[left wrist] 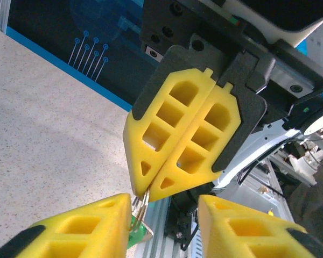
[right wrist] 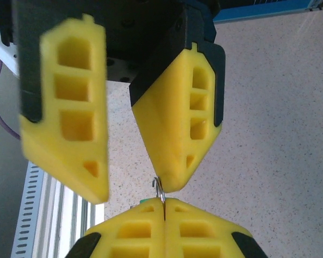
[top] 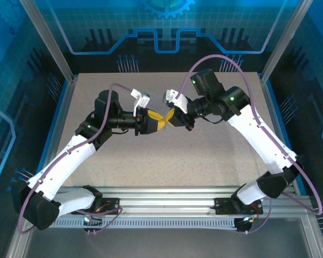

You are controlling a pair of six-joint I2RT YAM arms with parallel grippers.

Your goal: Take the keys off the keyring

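Your right tool (right wrist: 164, 208) is clamped on the keyring (right wrist: 159, 188), so steady it and close the partly open left tool (right wrist: 134, 188) gently.

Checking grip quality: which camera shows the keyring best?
Right wrist: the keyring loop pokes clearly from the shut right gripper. Left wrist catches metal slivers above a green piece; from above it's too small to tell.

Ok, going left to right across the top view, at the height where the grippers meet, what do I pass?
left arm → left gripper → right gripper, shut on the keyring → right arm
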